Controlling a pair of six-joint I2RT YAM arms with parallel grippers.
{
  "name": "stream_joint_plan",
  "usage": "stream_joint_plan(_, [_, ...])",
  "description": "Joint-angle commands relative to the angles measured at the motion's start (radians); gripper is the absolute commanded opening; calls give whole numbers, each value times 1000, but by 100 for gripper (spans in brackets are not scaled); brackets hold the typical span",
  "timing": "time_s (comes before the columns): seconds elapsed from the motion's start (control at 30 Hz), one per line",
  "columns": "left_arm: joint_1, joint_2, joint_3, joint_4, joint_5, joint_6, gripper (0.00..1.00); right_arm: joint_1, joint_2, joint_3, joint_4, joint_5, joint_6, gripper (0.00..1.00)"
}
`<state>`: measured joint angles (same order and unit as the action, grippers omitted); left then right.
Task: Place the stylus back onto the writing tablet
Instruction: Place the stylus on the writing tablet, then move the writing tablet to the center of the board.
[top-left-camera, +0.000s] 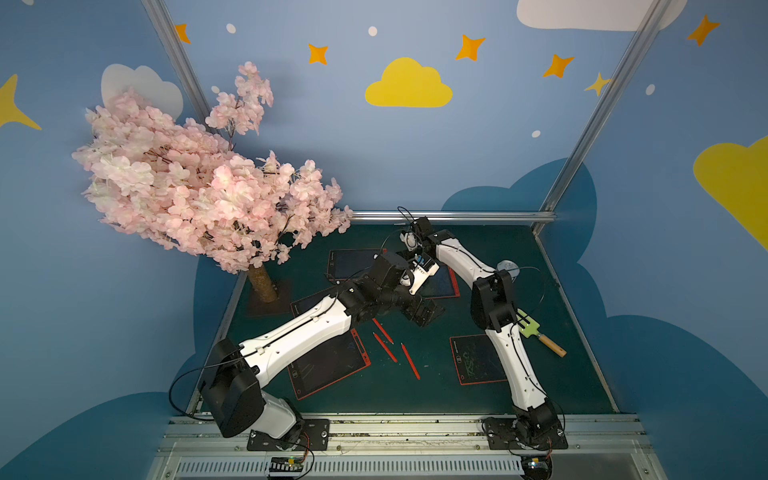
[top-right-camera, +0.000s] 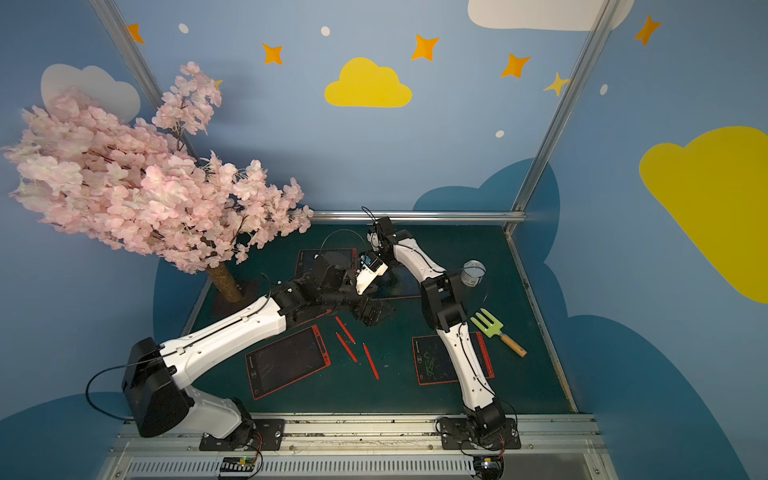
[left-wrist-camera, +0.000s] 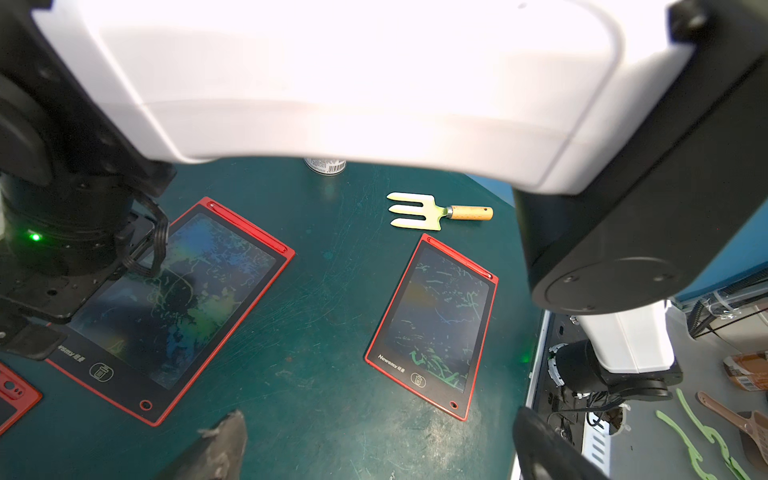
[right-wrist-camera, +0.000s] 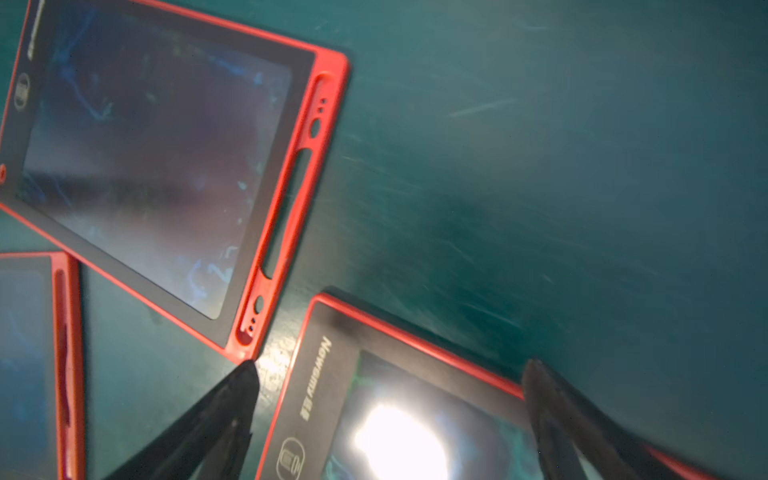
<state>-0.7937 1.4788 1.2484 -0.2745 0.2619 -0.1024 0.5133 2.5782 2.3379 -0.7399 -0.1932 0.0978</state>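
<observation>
**Both end effectors spread, styluses loose on the worktop**

In both top views, three slim red plastic styluses (top-left-camera: 385, 347) (top-right-camera: 346, 347) lie on the dark green worktop (top-left-camera: 415, 395) (top-right-camera: 374, 399), just toward six o'clock from its centre, none touching a tablet. They sit between two red-framed black writing tablets, one at seven o'clock (top-left-camera: 332, 370) (top-right-camera: 286, 361) partly under the left arm, and one at five o'clock (top-left-camera: 473, 359) (top-right-camera: 432, 359) crossed by the right arm. The left end effector (top-left-camera: 424, 314) (top-right-camera: 372, 314) hangs just beyond the styluses' far ends (its jaws are unclear from up here). A pale green garden fork with a wooden handle (top-left-camera: 540, 336) (top-right-camera: 500, 334) lies at three o'clock. A small metal tin (top-left-camera: 508, 268) (top-right-camera: 473, 273) stands at two o'clock and a pink blossom tree (top-left-camera: 199, 187) (top-right-camera: 137, 187) at ten.

In the left wrist view, the left end effector (left-wrist-camera: 380, 413) is spread with nothing between its fingers, above bare worktop between two tablets (left-wrist-camera: 166, 299) (left-wrist-camera: 436, 324). The fork (left-wrist-camera: 428, 211) and tin (left-wrist-camera: 325, 165) lie beyond.

In the right wrist view, the right end effector (right-wrist-camera: 390, 365) is spread wide, holding nothing, over the corner of one tablet (right-wrist-camera: 320, 374). Just beside it, a neighbouring tablet (right-wrist-camera: 158, 158) shows its long side groove bare.
</observation>
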Motion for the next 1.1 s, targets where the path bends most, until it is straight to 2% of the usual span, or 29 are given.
stream_joint_plan(0.0, [5,-16,8,11,16,-5,99,13,35,50,-39,-19,-73,98])
stream_joint_plan(0.33, [4,-6,14,5,20,-7,99,42,108,138,-131,77,-160,98])
stream_joint_plan(0.53, [5,-2,14,6,22,-10,99,55,99,134,-186,156,-221,98])
stream_joint_plan(0.73, [7,-3,14,7,23,-11,99,61,53,53,-209,210,-257,95])
stream_joint_plan(0.9, [6,-3,14,9,28,-13,99,67,26,13,-275,352,-251,91])
stream_joint_plan(1.07, [6,-4,14,10,33,-18,99,61,-2,-14,-370,347,-261,88])
